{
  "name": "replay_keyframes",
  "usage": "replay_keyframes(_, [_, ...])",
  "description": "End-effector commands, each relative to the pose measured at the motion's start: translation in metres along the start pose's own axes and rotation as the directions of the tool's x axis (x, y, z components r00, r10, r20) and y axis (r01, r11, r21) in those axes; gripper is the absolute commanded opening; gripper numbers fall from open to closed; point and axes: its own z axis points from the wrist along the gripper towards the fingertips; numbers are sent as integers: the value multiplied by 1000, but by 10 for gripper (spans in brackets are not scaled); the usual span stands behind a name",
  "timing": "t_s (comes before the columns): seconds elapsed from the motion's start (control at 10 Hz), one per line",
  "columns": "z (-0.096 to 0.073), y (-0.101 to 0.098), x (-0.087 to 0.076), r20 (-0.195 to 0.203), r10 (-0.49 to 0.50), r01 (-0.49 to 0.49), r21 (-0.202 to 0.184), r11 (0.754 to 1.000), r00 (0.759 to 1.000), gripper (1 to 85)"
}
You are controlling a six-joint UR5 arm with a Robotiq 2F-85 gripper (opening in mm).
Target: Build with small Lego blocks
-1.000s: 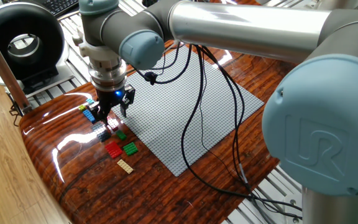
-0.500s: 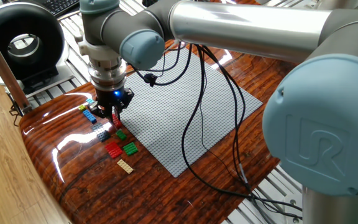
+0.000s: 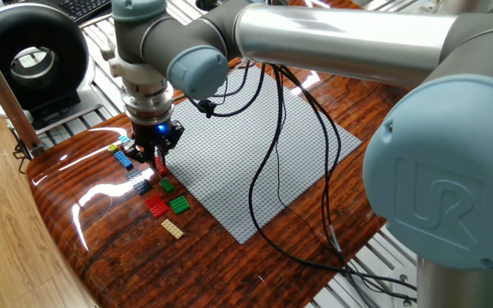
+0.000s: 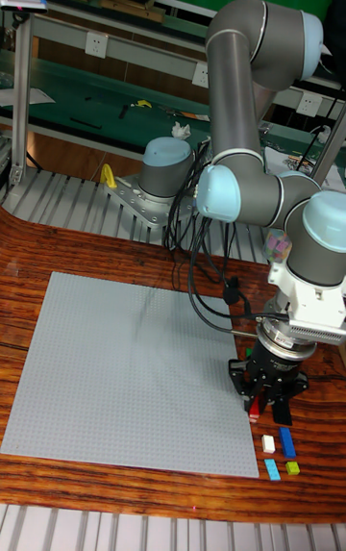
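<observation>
A red brick is being pinched between the closed-in jaws of the gripper, at left centre of the fixed view. It is being held directly below the jaws; its long axis cannot be told. Loose bricks are lying lower left. The grey baseplate is lying to the right.

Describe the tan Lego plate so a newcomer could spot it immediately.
Start at the large grey baseplate on the wooden table. Just off its near-left edge lies a cluster of small bricks below the gripper. The tan Lego plate is the outermost piece, past the red brick and green brick, and the only tan one there.
</observation>
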Motion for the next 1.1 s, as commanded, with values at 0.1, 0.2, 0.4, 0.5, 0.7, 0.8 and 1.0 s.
replay_keyframes(0.1, [-8,12,6,-11,15,-16,-36,999,1000,13])
replay_keyframes(0.2, [-15,14,9,-16,16,-17,-30,999,1000,13])
replay_keyframes(0.4, [-23,21,13,-38,21,-22,-17,1000,999,13])
replay_keyframes(0.5, [-25,23,11,-32,11,-11,-21,1000,999,13])
replay_keyframes(0.7, [-37,20,17,-50,4,-5,-12,1000,999,13])
replay_keyframes(0.8, [-44,18,19,-56,0,0,-13,1000,998,13])
replay_keyframes(1.0, [-44,22,16,-46,-12,11,-28,1000,999,13])
